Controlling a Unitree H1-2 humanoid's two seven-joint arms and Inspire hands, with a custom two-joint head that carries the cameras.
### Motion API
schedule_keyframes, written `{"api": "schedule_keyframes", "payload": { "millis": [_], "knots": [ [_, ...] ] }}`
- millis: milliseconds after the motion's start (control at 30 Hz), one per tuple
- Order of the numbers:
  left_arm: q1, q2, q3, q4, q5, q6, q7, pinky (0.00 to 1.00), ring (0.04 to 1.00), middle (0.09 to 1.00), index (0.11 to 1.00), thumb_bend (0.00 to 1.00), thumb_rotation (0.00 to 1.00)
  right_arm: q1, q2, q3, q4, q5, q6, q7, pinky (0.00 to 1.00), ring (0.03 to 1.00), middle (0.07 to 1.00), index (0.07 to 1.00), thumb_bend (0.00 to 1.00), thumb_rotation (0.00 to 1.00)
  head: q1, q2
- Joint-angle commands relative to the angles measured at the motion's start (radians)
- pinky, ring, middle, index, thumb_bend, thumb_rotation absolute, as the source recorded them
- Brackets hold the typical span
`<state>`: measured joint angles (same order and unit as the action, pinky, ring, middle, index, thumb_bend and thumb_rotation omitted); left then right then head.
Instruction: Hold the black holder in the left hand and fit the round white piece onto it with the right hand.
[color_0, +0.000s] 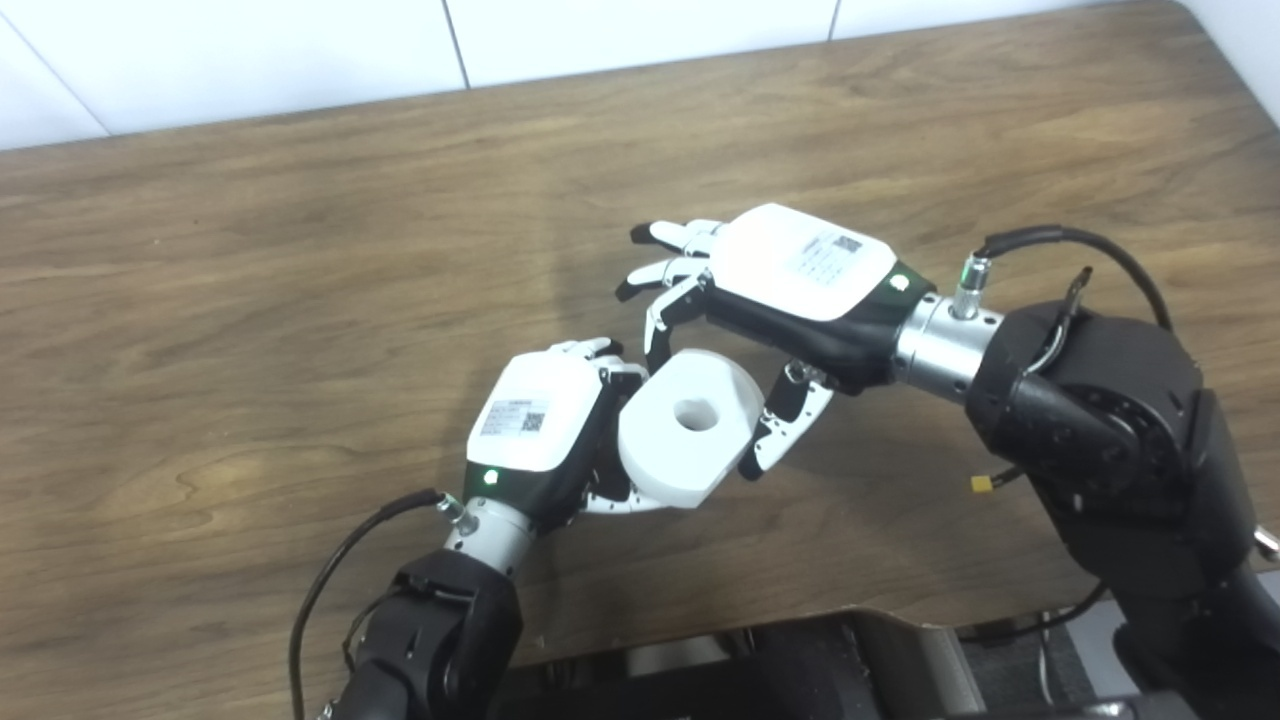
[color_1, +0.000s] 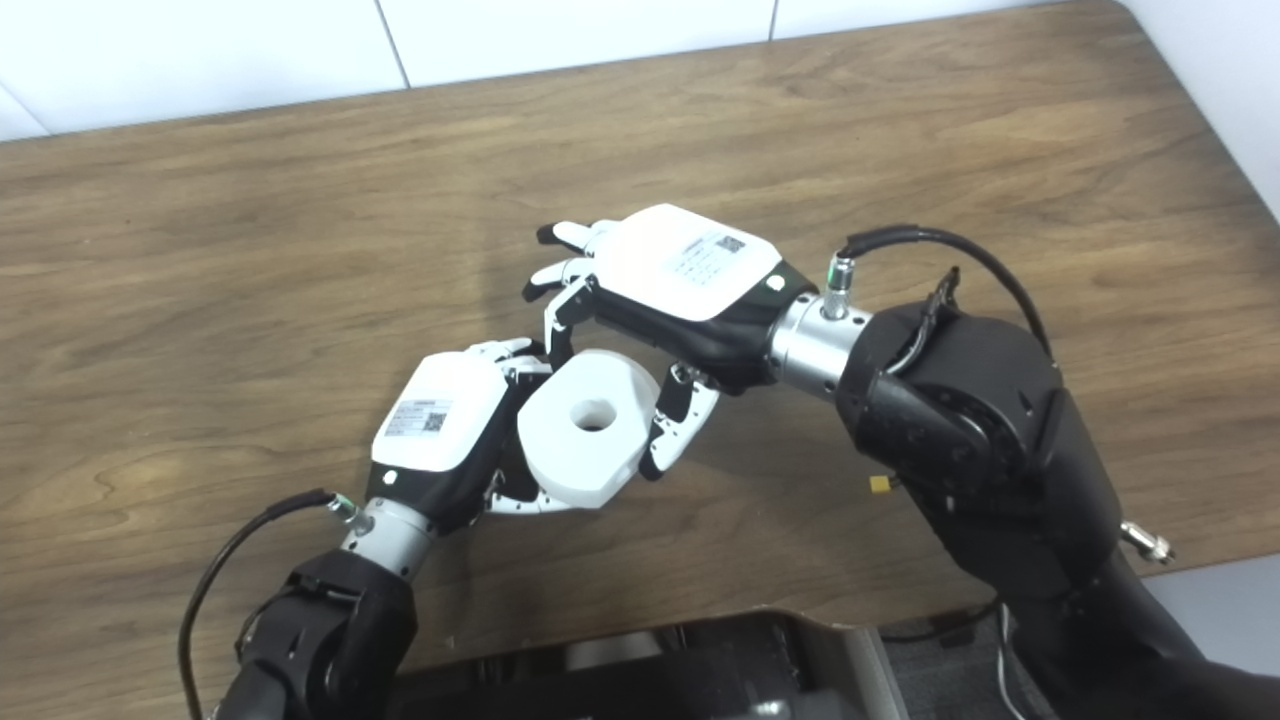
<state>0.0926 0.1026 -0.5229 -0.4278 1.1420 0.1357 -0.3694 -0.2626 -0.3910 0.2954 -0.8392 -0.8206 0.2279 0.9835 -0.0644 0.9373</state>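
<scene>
1. Above the counter, near its front edge, our left hand and right hand meet at the round white piece.
2. Our right fingers flank the piece; our left fingers curl beside it, presumably grasping the hidden black holder.
3. Open counter surrounds the piece on every side.

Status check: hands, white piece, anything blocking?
Left hand shut under round white piece. Right hand beside it, thumb and a finger flanking it, grip unclear. Black holder hidden. Table otherwise clear.
</scene>
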Motion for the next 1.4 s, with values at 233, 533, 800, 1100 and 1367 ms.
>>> {"api": "schedule_keyframes", "payload": {
  "millis": [233,533,800,1100,1367],
  "knots": [
    [0.024,0.01,-0.016,0.02,0.003,0.012,-0.073,0.85,0.851,0.785,0.489,0.52,0.06,-0.013,0.003,-0.015,-0.023,-0.02,-0.078,-0.029,0.97,0.987,0.866,0.485,0.52,0.15,-0.01,-0.009],
    [0.024,0.018,-0.016,0.022,-0.002,0.004,-0.069,0.85,0.849,0.784,0.489,0.52,0.06,-0.008,0.015,-0.021,-0.025,-0.038,-0.117,-0.032,0.98,0.99,0.868,0.484,0.52,0.14,-0.017,-0.019],
    [0.026,0.019,-0.016,0.022,-0.003,0.006,-0.069,0.85,0.85,0.786,0.489,0.52,0.06,0.011,0.03,-0.028,-0.01,-0.05,-0.137,-0.04,0.99,0.992,0.869,0.484,0.52,0.14,-0.019,-0.026],
    [0.027,0.015,-0.019,0.03,-0.004,0.007,-0.067,0.86,0.855,0.789,0.488,0.52,0.06,0.031,0.038,-0.048,0.016,-0.053,-0.162,-0.077,0.97,0.984,0.865,0.485,0.52,0.14,-0.007,-0.033],
    [0.025,0.018,-0.019,0.031,-0.006,0.002,-0.063,0.84,0.846,0.783,0.488,0.52,0.06,0.03,0.042,-0.057,0.048,-0.061,-0.189,-0.104,0.95,0.979,0.861,0.485,0.52,0.14,-0.009,-0.035]
  ]
}}
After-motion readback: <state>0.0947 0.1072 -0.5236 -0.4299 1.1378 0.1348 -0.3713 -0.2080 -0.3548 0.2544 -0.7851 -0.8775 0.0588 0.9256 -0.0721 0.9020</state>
